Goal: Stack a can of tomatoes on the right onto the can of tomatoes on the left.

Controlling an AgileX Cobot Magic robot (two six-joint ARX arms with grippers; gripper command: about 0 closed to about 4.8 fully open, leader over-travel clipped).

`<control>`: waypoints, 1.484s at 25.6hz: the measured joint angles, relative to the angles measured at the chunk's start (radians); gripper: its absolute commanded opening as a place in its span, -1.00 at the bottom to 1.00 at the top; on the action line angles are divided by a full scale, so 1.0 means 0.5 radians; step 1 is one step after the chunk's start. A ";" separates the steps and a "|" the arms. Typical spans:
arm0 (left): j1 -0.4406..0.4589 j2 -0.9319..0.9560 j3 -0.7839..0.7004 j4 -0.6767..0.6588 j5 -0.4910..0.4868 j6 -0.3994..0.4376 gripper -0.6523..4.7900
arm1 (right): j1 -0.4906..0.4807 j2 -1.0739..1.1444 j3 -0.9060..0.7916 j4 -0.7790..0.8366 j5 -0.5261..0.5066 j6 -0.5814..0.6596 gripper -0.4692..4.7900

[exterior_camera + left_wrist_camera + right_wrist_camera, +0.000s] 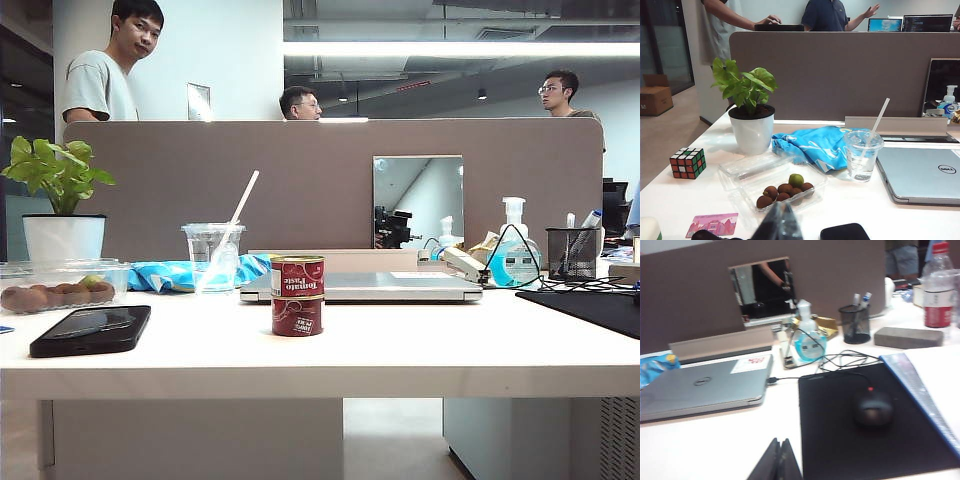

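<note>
In the exterior view, two dark red tomato cans stand stacked at the middle of the white table (400, 350). The upper can (297, 276) sits squarely on the lower can (297, 316). No arm or gripper shows in that view. My left gripper (783, 204) is shut and empty, held over the table near the fruit box. My right gripper (780, 440) is also shut and empty, beside the black mouse pad. Neither wrist view shows the cans.
A black phone (92, 330) and a clear box of fruit (55, 290) lie at the left, with a potted plant (63, 236) behind. A cup with a straw (212, 258) and a closed laptop (380, 287) stand behind the cans. A mouse (873, 407) rests on the mouse pad (840, 440).
</note>
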 measured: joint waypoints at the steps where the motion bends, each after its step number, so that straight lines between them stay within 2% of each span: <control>1: 0.000 0.000 0.000 -0.001 0.000 0.000 -0.78 | 0.018 0.000 -0.046 0.031 -0.002 -0.003 -0.85; 4: 0.000 0.000 0.000 -0.001 0.000 0.000 -0.78 | 0.017 0.000 -0.064 -0.031 -0.029 -0.027 -0.85; 7: 0.000 0.000 0.000 -0.002 0.000 0.000 -0.78 | 0.018 0.000 -0.064 -0.248 -0.031 -0.167 -0.85; 15: 0.000 0.000 0.000 -0.038 0.000 0.000 -0.78 | 0.018 0.000 -0.064 -0.410 -0.030 -0.311 -0.85; 26: 0.000 0.000 0.000 -0.038 0.000 0.000 -0.78 | 0.018 0.000 -0.064 -0.412 -0.031 -0.301 -0.85; 30: 0.000 0.000 0.000 -0.038 0.000 0.000 -0.78 | 0.018 0.000 -0.064 -0.303 -0.083 -0.294 -0.85; 38: 0.000 0.000 0.000 -0.038 0.000 0.000 -0.78 | 0.018 0.000 -0.064 -0.324 -0.120 -0.294 -0.85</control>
